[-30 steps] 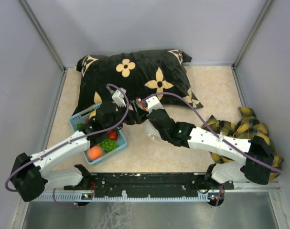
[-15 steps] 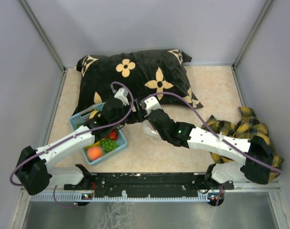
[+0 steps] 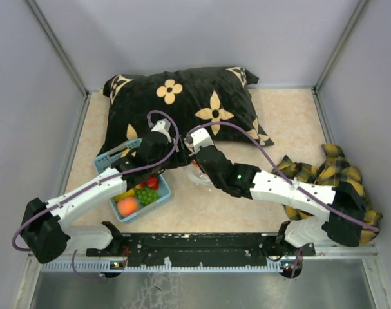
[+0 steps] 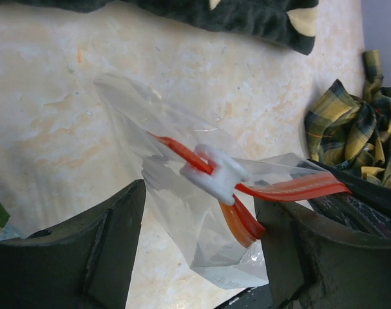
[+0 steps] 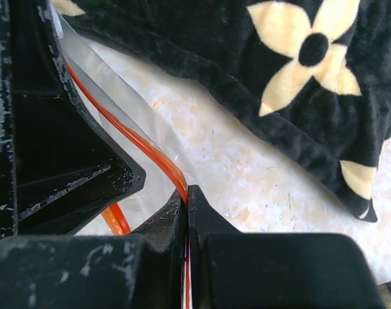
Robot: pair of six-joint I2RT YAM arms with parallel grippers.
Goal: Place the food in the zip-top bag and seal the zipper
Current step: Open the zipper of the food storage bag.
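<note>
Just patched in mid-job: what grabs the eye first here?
The clear zip-top bag hangs mid-table, its red zipper pinched in the right gripper, with the open left gripper facing it. Behind lies a black flowered pillow; the toy fruit sits in the blue basket at left.

Black flower-patterned pillow (image 3: 182,103) at the back; yellow plaid cloth (image 3: 330,175) crumpled right; light blue basket (image 3: 158,199) left.

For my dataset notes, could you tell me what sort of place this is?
Probably a lab test cell staged with household props: plain grey walls box in a marble-look tabletop, a black mounting rail runs along its near edge, and a flowered pillow and plaid cloth lie on it.
</note>
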